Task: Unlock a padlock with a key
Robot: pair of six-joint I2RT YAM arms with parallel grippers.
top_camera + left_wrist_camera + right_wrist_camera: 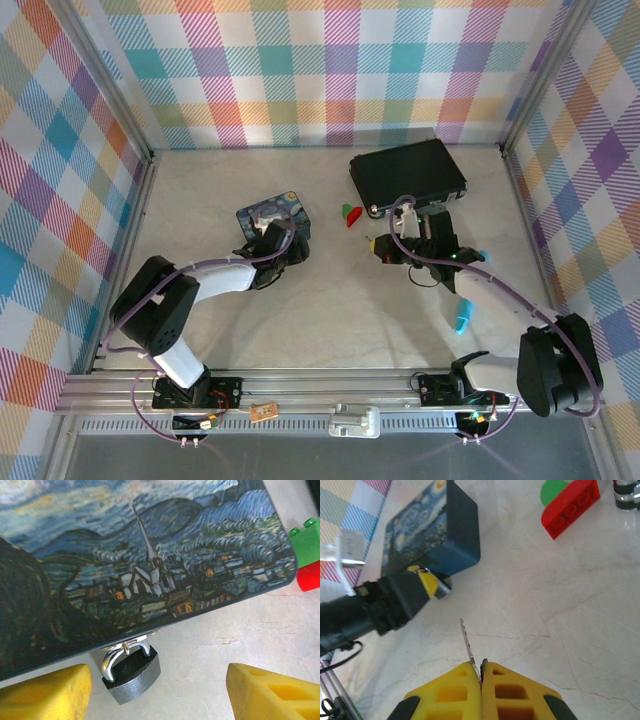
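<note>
Over the pale counter (pixel 560 605) my right gripper (pixel 481 680) pinches the slim, slippery key (pixel 467 642); my left gripper (pixel 160 697), spread, should clamp the rigid padlock (pixel 131 672) body.

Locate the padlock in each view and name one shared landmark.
Left wrist: padlock bottom centre-left, at the tin's edge.
Right wrist: padlock left of centre, beside a yellow fingertip.
Top: hidden under the left gripper, by the tin.
Shared landmark: the blue tin.
</note>
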